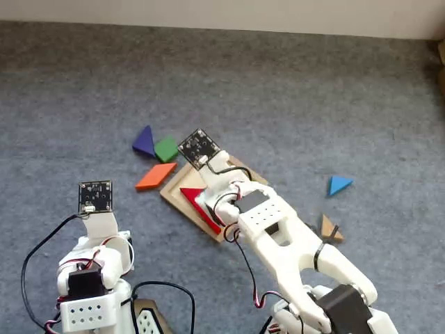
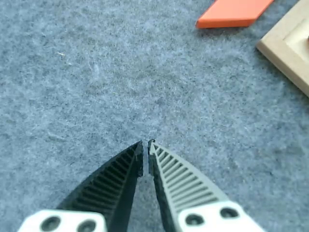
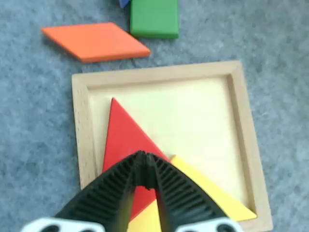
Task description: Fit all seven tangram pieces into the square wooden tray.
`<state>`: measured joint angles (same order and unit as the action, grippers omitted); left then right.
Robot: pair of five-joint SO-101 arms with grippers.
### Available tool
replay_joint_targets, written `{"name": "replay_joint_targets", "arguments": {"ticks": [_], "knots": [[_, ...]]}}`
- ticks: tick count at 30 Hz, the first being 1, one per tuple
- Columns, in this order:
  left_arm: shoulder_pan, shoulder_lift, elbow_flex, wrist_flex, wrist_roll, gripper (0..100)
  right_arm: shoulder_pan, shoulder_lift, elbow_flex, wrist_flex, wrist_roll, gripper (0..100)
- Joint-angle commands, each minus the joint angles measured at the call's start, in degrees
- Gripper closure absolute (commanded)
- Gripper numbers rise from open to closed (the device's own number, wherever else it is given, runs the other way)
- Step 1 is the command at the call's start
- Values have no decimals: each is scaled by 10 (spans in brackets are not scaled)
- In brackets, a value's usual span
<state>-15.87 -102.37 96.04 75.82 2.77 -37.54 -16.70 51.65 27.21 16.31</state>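
Right gripper (image 3: 143, 158) hangs over the tray (image 3: 81, 130), fingers clenched on nothing, right above where the red triangle (image 3: 120, 135) and yellow triangle (image 3: 203, 193) meet inside it. Orange piece (image 3: 94, 41) and green square (image 3: 154, 17) lie on the counter (image 1: 278, 90) just beside the tray, light blue triangle (image 1: 339, 184) and brown triangle (image 1: 329, 229) well off on the other side. Left gripper (image 2: 146, 145) is slightly open and empty too, over bare counter.
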Motion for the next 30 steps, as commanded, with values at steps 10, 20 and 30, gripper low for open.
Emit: {"name": "replay_joint_targets", "arguments": {"ticks": [10, 20, 30], "knots": [[-4, -19, 11, 2, 0, 955, -52, 175, -95, 10, 5, 993], [-4, -19, 11, 2, 0, 955, -18, 110, -92, 77, 6, 994], [-4, -19, 11, 2, 0, 955, 0, 29, -94, 254, 36, 994]]}}
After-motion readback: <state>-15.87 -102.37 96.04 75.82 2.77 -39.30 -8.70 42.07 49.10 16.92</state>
